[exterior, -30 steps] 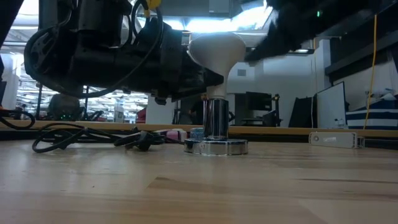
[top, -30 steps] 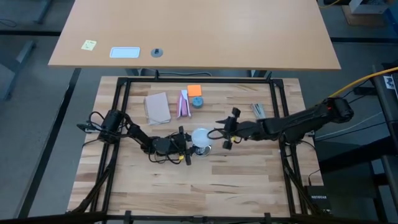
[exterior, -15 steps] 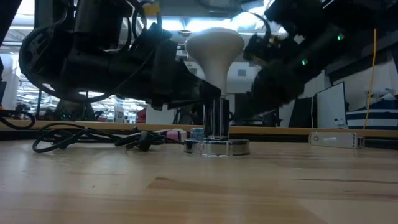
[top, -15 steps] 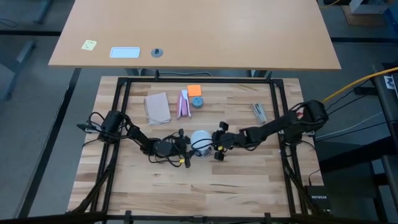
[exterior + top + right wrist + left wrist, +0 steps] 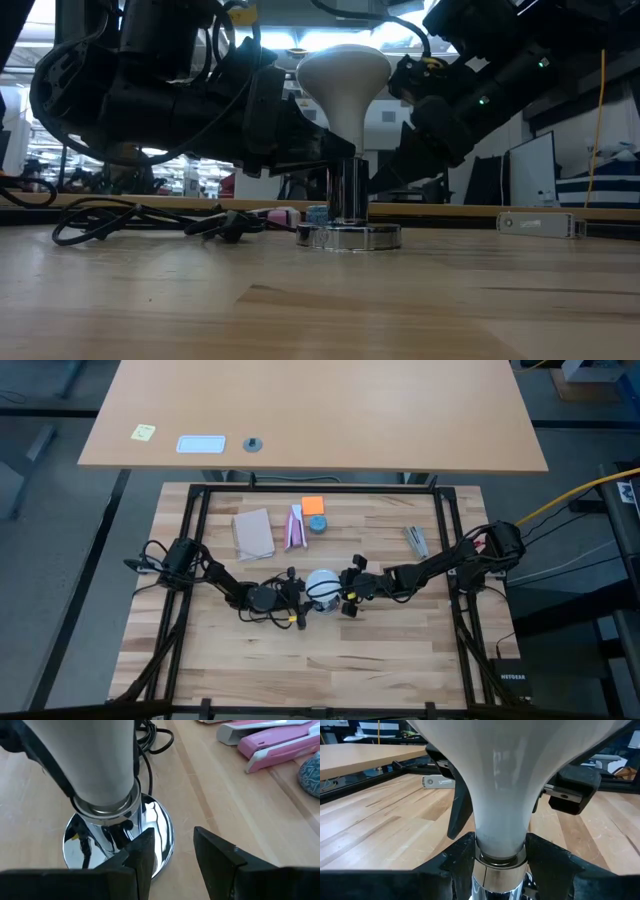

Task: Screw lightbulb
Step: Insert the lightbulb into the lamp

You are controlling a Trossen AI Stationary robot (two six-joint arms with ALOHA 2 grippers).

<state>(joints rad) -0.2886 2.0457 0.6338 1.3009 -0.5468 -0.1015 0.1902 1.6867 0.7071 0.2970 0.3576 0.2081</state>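
Jaws first: on our left gripper (image 5: 500,865) we see the two dark fingers (image 5: 457,857) set close on either side of the metal collar of the socket, right where the white cone narrows into it. They stand narrow and sit against the collar on both sides, so we take them as holding the socket there.

Our right gripper (image 5: 172,847) shows its fingers (image 5: 212,850) parted by a small gap with nothing between them. In the right wrist view the lightbulb and the shiny socket base lie just beyond the fingertips, apart from them. From above, this gripper (image 5: 348,596) sits just beside the lightbulb (image 5: 321,585) on its right side, while the left gripper (image 5: 296,597) comes in from the other side.

From table height the lightbulb (image 5: 345,85) stands upright, globe uppermost, its neck seated in the chrome socket (image 5: 347,215), whose round base rests flat on the wooden table (image 5: 320,300). Both arms crowd around it, and we cannot tell there which dark mass belongs to which.

Further out, a dark cord (image 5: 150,220) coils on the table on the left arm's side. Toward the far edge lie a pink-and-white stapler (image 5: 295,526), an orange pad (image 5: 313,505), a small blue round thing (image 5: 317,524) and a tan card (image 5: 253,533).
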